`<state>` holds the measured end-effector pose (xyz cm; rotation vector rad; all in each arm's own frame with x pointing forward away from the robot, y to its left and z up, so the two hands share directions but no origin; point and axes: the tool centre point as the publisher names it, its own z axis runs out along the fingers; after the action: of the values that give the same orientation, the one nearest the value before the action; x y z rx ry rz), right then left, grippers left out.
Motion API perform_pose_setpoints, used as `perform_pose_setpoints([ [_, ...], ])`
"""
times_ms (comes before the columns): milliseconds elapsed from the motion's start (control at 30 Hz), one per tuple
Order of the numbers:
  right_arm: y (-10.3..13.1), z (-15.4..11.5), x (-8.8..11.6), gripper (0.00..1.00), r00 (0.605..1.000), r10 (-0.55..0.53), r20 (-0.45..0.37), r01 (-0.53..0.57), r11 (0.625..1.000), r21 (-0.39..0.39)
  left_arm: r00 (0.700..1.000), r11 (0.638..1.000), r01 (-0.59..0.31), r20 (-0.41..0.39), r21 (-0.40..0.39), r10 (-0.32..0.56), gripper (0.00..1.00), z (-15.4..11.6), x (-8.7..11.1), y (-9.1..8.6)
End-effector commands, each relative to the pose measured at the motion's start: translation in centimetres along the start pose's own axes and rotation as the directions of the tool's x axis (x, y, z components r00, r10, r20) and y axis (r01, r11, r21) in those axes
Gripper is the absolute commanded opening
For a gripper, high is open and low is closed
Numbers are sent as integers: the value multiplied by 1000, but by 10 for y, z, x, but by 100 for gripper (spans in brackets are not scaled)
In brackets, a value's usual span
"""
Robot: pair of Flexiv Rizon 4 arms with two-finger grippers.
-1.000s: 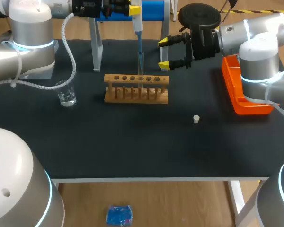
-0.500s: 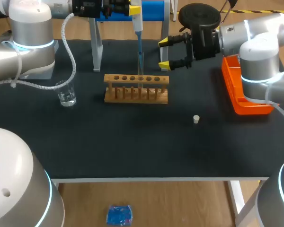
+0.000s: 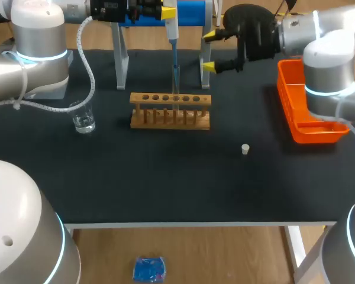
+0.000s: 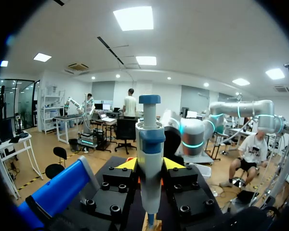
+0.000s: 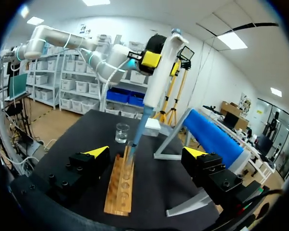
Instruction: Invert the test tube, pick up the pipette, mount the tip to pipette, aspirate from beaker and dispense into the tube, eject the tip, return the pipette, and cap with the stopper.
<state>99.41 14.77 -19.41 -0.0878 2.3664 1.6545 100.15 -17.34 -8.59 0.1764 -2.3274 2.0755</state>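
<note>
My left gripper is shut on the white and blue pipette, holding it upright over the wooden rack. The pipette's thin tip reaches down into a clear test tube standing in the rack. In the left wrist view the pipette stands between my left gripper's fingers. My right gripper hangs open and empty behind the rack's right end. In the right wrist view my right gripper faces the rack, the pipette and the beaker. The beaker stands left of the rack. The small white stopper lies to the rack's front right.
An orange tray sits at the table's right edge under my right arm. A white stand with a blue roller stands at the back behind the rack. The table's front half holds only the stopper.
My right gripper has moved back and up, away from the rack's right end, still open. The left gripper and pipette have not moved.
</note>
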Motion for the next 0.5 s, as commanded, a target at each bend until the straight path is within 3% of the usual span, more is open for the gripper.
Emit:
perform_pose_setpoints([
  [33,38,-33,-1,100,999,6,38,-10,996,92,1000,1000,0,2,0,0,0,0,0,0],
  [300,94,-77,-22,100,986,35,161,-58,989,139,1000,1000,0,2,0,0,0,0,0,0],
  [500,124,-82,-41,100,980,67,188,-99,981,168,1000,1000,0,2,0,0,0,0,0,0],
])
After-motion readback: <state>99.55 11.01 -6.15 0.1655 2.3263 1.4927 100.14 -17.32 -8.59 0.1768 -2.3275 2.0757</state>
